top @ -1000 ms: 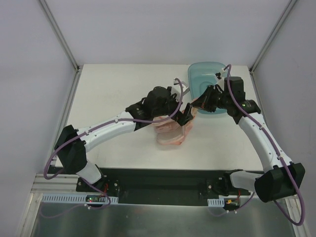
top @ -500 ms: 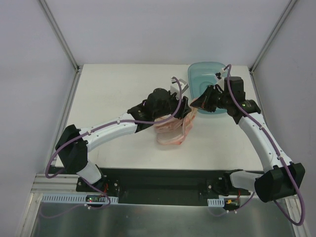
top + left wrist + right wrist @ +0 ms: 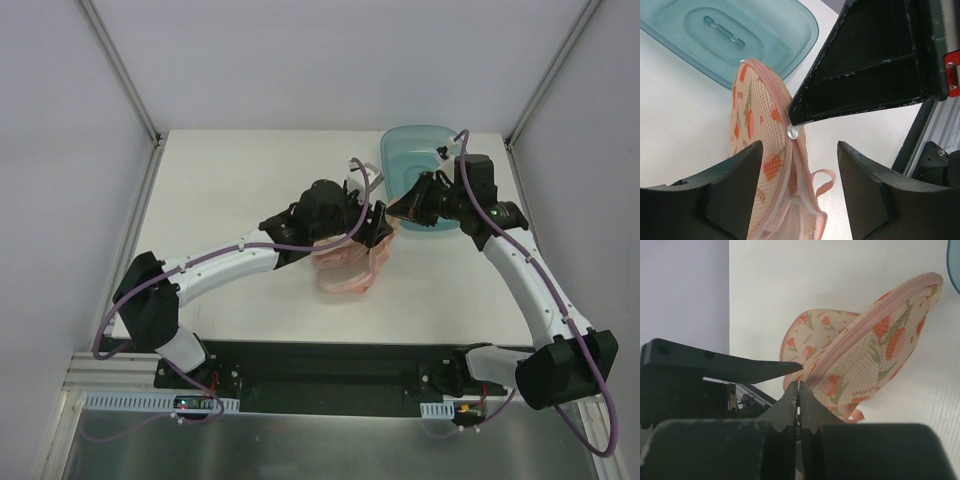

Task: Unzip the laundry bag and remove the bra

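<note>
The laundry bag (image 3: 345, 268) is a peach mesh pouch with a reddish print, standing on edge in the middle of the table. My right gripper (image 3: 799, 385) is shut on its zip pull (image 3: 791, 131) at the top of the pink zip edging. The zip below the pull gapes a little and shows a pale lining. My left gripper (image 3: 800, 195) is open and straddles the bag's (image 3: 757, 135) zip edge from the side, its left finger (image 3: 730, 192) against the mesh. A pink loop (image 3: 822, 180) hangs beside the edge. The bra is hidden.
A translucent teal basin (image 3: 392, 150) sits at the back right of the table, just behind both grippers (image 3: 388, 220). White side walls close in the table left and right.
My left gripper's jaws were wide open and are now closing on the bag's edge. The bag shifted slightly with it. The right gripper has held still.
</note>
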Robot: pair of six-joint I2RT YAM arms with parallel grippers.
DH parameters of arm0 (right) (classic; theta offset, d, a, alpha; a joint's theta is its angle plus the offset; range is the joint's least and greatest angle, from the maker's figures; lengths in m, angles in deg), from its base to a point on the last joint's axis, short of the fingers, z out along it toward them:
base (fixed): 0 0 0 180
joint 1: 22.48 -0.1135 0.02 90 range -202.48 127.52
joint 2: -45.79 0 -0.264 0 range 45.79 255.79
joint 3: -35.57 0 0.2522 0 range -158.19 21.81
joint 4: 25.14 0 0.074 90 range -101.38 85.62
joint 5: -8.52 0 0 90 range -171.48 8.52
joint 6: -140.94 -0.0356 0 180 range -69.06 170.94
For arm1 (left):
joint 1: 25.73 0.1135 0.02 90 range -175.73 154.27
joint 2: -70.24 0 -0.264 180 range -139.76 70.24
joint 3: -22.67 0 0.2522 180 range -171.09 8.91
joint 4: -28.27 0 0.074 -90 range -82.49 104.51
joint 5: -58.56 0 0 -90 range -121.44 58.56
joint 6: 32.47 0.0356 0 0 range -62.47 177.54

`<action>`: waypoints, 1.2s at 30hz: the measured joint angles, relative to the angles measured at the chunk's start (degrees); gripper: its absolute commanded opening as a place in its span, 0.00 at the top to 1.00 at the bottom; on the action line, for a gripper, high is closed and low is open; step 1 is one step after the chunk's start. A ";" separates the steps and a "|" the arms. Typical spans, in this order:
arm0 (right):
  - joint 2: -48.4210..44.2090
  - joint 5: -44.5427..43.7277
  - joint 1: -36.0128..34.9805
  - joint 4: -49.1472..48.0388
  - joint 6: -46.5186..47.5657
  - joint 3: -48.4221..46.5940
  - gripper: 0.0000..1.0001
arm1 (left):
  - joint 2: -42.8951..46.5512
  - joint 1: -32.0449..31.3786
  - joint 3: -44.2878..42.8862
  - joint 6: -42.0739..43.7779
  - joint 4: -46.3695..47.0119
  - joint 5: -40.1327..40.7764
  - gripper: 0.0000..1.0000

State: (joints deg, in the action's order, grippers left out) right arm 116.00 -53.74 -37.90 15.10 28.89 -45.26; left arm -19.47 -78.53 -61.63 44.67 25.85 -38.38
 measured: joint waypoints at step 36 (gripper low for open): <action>11.54 3.15 6.03 -4.81 -1.22 3.72 0.99 | 19.82 2.40 12.85 3.13 -4.76 3.56 1.00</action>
State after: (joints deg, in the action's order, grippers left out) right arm 127.54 -50.59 -31.87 10.30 27.67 -41.54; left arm 0.35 -76.12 -48.78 47.80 21.08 -34.81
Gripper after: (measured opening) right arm 0.019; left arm 0.020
